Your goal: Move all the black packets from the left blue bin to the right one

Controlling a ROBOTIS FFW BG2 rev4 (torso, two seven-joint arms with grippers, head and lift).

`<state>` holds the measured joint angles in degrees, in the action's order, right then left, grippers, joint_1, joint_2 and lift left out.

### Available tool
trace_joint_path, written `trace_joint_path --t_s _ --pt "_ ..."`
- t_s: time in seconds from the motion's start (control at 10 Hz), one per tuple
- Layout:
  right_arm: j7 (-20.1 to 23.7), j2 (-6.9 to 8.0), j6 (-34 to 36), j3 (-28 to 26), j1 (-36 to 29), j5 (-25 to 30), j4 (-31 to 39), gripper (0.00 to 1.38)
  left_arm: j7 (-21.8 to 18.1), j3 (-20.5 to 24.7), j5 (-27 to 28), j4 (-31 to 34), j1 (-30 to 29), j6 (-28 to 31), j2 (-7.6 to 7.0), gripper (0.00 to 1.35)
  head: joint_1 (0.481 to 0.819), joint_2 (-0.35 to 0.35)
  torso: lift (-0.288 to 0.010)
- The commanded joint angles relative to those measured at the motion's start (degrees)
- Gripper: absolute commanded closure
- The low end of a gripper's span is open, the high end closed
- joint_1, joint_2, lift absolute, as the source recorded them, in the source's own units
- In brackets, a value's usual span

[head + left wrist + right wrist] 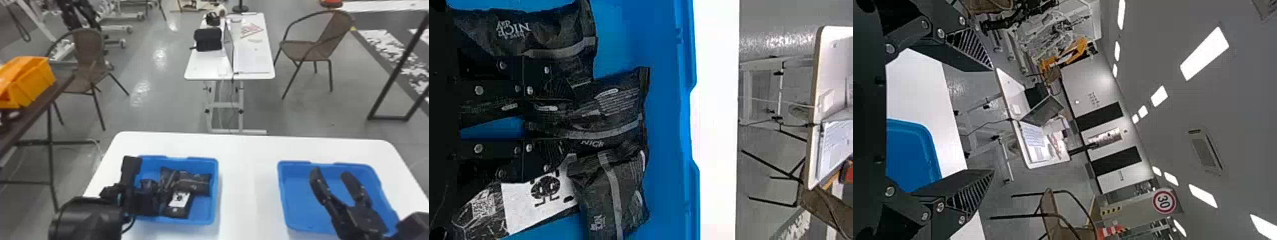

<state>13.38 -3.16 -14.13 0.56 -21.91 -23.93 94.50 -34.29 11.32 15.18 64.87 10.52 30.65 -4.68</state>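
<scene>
My left gripper point(161, 194) is low over the left blue bin point(216, 191), among several black packets point(193, 182). In the left wrist view that gripper point(571, 119) has its fingers partly apart, with the end of a black packet point(604, 107) between the tips; whether they press on it I cannot tell. Another packet with a white label point(536, 197) lies by the lower finger, and more packets are around it. My right gripper point(332, 175) stands open above the right blue bin point(293, 220), which holds no packets that I can see; in the right wrist view, nothing is between the fingers of this gripper point(991, 120).
Both bins stand on a white table point(249, 178), with a strip of tabletop between them. Farther off are a second white table point(255, 60), brown chairs point(319, 48) and, at the left, a dark table with an orange bin point(32, 83).
</scene>
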Motion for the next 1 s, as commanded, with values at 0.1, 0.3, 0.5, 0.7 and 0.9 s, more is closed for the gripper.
trace_joint_path --t_s 0.1,0.3,0.5,0.7,0.9 --pt "0.0 0.08 0.0 0.1 0.1 0.0 0.1 0.32 -3.0 3.1 -1.2 17.5 -7.6 1.4 1.52 1.21 0.695 0.072 0.000" --pt "0.1 0.08 0.0 0.2 0.2 -0.1 0.1 0.32 -10.2 6.0 -4.6 29.4 -13.4 0.8 3.72 1.21 0.695 0.075 0.000" --pt "0.4 -0.01 0.0 0.8 1.3 0.0 -0.2 0.32 -19.0 4.1 -12.1 30.1 -14.0 -5.6 3.45 1.21 0.695 0.052 0.000" --pt "1.1 -0.18 0.1 1.4 3.2 -0.2 -0.6 0.32 -25.7 -1.4 -13.8 24.2 -10.2 -8.8 2.13 1.21 0.695 -0.011 0.000" --pt "1.6 -0.62 0.6 3.3 6.3 -0.2 -1.1 0.32 -29.7 -7.5 -20.5 15.4 -5.2 -10.1 1.52 1.21 0.695 -0.061 0.000"
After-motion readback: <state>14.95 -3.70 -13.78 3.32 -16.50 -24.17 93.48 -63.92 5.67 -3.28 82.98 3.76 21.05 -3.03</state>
